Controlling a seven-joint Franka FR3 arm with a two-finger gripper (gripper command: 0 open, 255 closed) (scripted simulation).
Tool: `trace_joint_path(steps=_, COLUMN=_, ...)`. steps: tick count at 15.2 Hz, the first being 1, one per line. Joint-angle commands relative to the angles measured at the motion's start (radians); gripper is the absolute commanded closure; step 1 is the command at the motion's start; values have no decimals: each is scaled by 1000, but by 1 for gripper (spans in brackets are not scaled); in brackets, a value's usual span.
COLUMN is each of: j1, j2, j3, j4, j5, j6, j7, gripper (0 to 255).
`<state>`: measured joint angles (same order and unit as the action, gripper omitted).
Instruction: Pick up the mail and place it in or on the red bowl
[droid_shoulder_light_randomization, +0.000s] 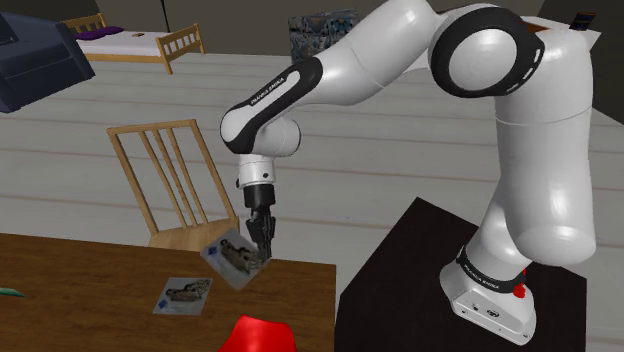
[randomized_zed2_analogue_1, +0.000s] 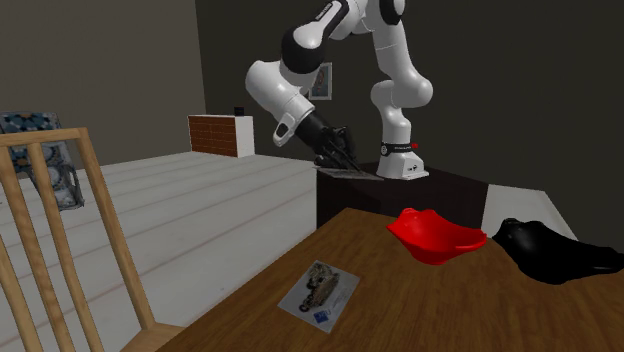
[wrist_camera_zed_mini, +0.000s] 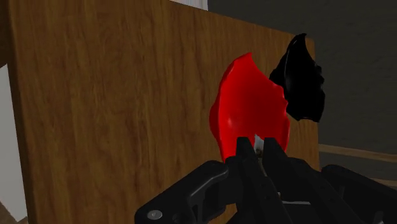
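Along the bottom of the shoulder view, a brown wooden table (droid_shoulder_light_randomization: 80, 300). At its end, the dark stand (droid_shoulder_light_randomization: 400, 270) bearing the white arm (droid_shoulder_light_randomization: 400, 50), bent forward and down over the tabletop. Behind the table's far edge, a pale wooden chair (droid_shoulder_light_randomization: 185, 237). On the table near the stand end, the red bowl (randomized_zed2_analogue_1: 435, 235), shallow and wavy-rimmed, just beside a black shape (randomized_zed2_analogue_1: 555, 250) of about the same size. Farther along the table, well apart from the bowl, another printed sheet (randomized_zed2_analogue_1: 320, 290), lying flat.

Up in the air above the table: the mail (droid_shoulder_light_randomization: 233, 262), a flat printed card, pinched near one corner in the black gripper (droid_shoulder_light_randomization: 263, 240). Fingers (wrist_camera_zed_mini: 245, 156) clenched on it, a white sliver showing between them in the wrist view. Held nearly level, long axis running from the fingertips toward the shoulder view's left. Touches neither table nor bowl.

In the wrist view, straight ahead of the fingertips and lower than the card: the bowl. Probably calls for a short carry over the rim, then a descent and a release.

On the forearm, small black lettering (droid_shoulder_light_randomization: 270, 88), seemingly FRANKA EMIKA; likewise on the base. On the card, a picture, no legible words.
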<state>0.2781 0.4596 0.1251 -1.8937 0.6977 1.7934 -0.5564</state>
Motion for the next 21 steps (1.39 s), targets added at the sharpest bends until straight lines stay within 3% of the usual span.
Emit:
trace_joint_path(steps=1, j1=23, j2=-52, j3=18, j4=-76, j5=27, j6=40, j7=7, gripper=255)
trace_joint_path(steps=11, j1=139, j2=-208, j3=126, j4=-301, j5=174, j6=208, j7=64, gripper=255)
trace_joint_path(steps=21, j1=148, j2=-96, j3=127, j4=-295, j5=192, j6=291, j7=-10, gripper=255)
